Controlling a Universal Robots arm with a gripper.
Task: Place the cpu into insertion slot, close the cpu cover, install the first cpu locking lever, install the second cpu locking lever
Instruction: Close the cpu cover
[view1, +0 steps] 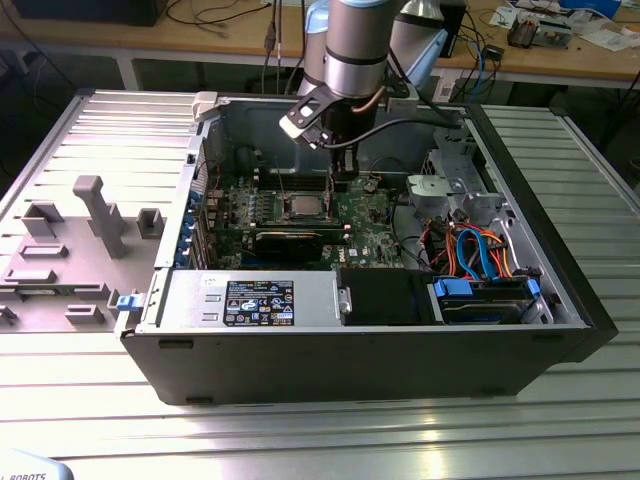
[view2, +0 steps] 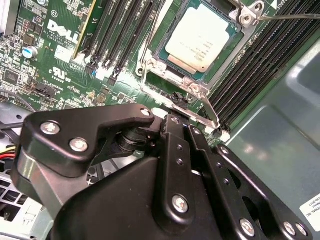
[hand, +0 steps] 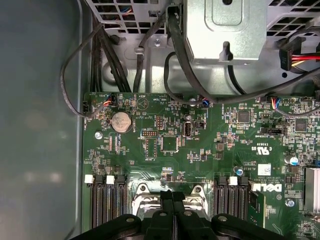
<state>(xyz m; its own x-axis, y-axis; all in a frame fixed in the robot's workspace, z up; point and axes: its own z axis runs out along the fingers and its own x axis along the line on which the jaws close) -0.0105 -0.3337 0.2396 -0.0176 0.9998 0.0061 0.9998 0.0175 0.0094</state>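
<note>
Gripper (hand: 173, 200) closed, nothing held, tips just beside insertion slot (hand: 141, 196) | cpu (view2: 200, 37) seated, cpu cover (view2: 227, 52) still open | step judged: closing the cpu cover; thin wire lever (view2: 290, 16) later calls for a precise push under its catch | memory slots (view2: 125, 35) flank the socket closely; cables (hand: 100, 65) well apart
</note>
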